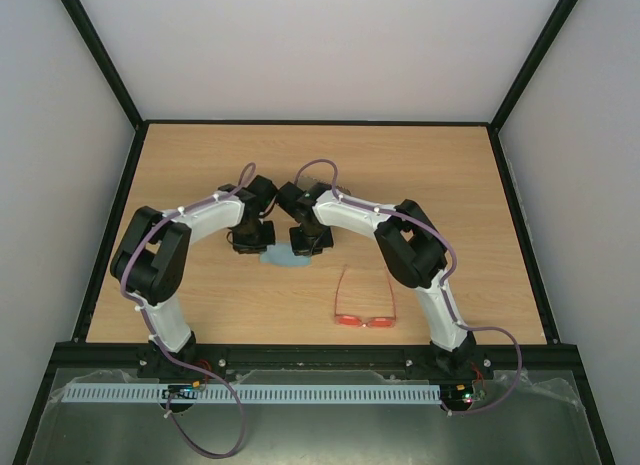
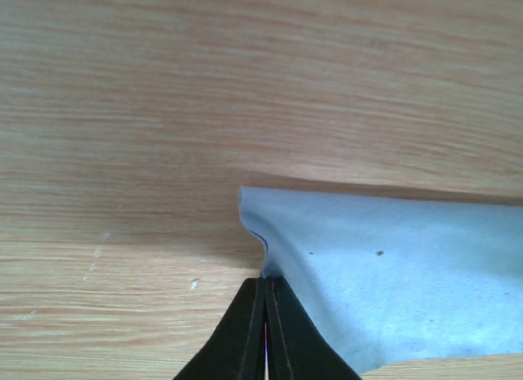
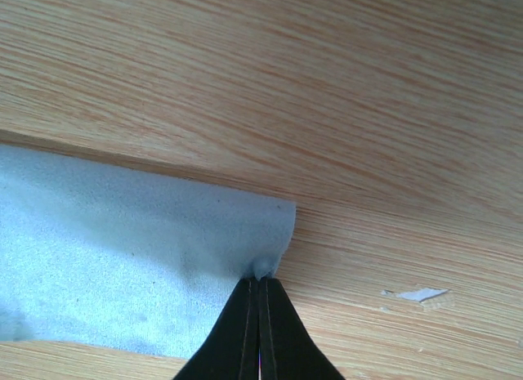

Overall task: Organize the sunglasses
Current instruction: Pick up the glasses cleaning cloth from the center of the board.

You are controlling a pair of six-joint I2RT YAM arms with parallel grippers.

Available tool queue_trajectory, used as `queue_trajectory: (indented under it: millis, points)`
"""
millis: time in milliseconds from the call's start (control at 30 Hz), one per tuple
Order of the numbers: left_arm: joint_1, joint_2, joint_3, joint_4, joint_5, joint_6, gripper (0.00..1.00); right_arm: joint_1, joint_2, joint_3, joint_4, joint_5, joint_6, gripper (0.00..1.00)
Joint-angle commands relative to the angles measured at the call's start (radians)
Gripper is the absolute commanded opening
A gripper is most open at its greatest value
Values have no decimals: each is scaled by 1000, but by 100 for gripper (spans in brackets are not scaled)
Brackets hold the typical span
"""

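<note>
The sunglasses (image 1: 366,307), thin red-orange frame with red lenses and temple arms unfolded, lie on the table near the front edge, right of centre. A light-blue cloth (image 1: 283,255) lies mid-table between my two grippers. My left gripper (image 1: 252,242) is shut on the cloth's left corner (image 2: 270,266), which puckers up at the fingertips. My right gripper (image 1: 307,245) is shut on the cloth's right corner (image 3: 263,267). The cloth stretches between both grippers (image 2: 392,274) (image 3: 122,257). The sunglasses are in neither wrist view.
The wooden table (image 1: 200,165) is bounded by a black frame and white walls. A white cable rail (image 1: 250,394) runs along the near edge by the arm bases. A small white chip (image 3: 421,295) marks the wood by the right gripper.
</note>
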Motion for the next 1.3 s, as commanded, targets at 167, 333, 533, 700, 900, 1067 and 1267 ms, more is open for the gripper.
queue_trajectory:
  millis: [167, 333, 533, 700, 900, 1067, 1267]
  points:
    - [-10, -7, 86, -48, 3, -12, 2, -11, -37, 55, -86, 24, -2, 1]
    - [-10, -1, 128, -70, 7, -9, 2, -22, -51, 87, -98, 36, 0, 1]
    - [-8, 8, 193, -99, 18, -6, 2, -42, -61, 134, -128, 42, -2, 1]
    - [-1, 42, 286, -137, 30, 5, 2, -72, -69, 167, -150, 40, -6, 1]
    - [10, 129, 453, -199, 49, 32, 2, -110, -70, 231, -189, 39, -19, 1]
    - [23, 209, 645, -265, 81, 53, 2, -139, -69, 304, -229, 38, -27, 1]
    - [46, 324, 852, -337, 125, 77, 2, -185, -66, 354, -247, 28, -34, 1]
